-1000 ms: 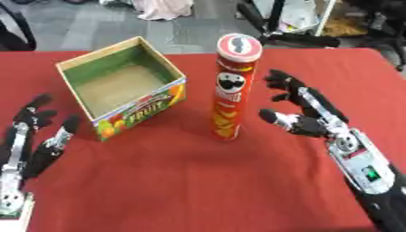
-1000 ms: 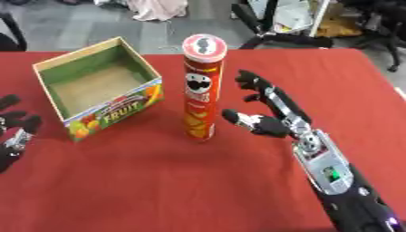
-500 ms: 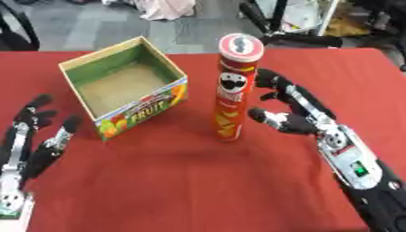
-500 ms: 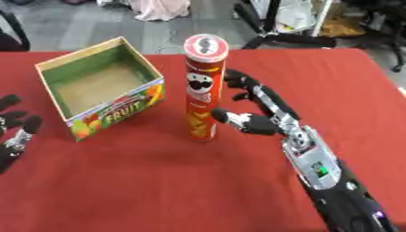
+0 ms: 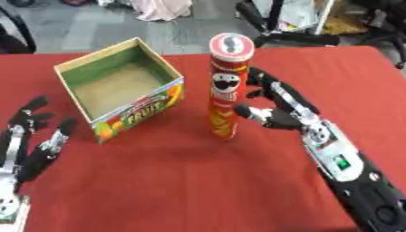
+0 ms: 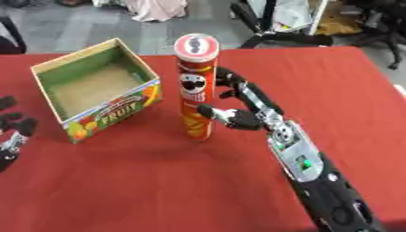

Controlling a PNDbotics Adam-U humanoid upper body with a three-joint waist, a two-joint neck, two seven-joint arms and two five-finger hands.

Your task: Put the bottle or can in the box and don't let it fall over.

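Closing in from the right, my right hand [image 5: 279,112] now sits just beside the Pringles can [image 5: 228,86], nearer than a second ago, with the thumb reaching toward the lower part of the tube and the fingers spread wide behind it. I cannot tell whether any finger actually touches the can; nothing is wrapped round it yet. The can stands upright on the bench [image 5: 198,181], just to the right of the open cardboard fruit box [image 5: 119,88], which is empty with its green inner walls showing. My left hand [image 5: 36,142] rests open near the lower left, fingers up, well apart from the box.

I judge this as the reach just before the grasp. Next I need to curl fingers and thumb round the tube, fairly low so the tall can does not tip, then lift it straight and carry it left over the box wall.

Red cloth covers the bench. Beyond its far edge lie grey floor, black chair bases and a pale bundle of fabric [image 5: 164,9].
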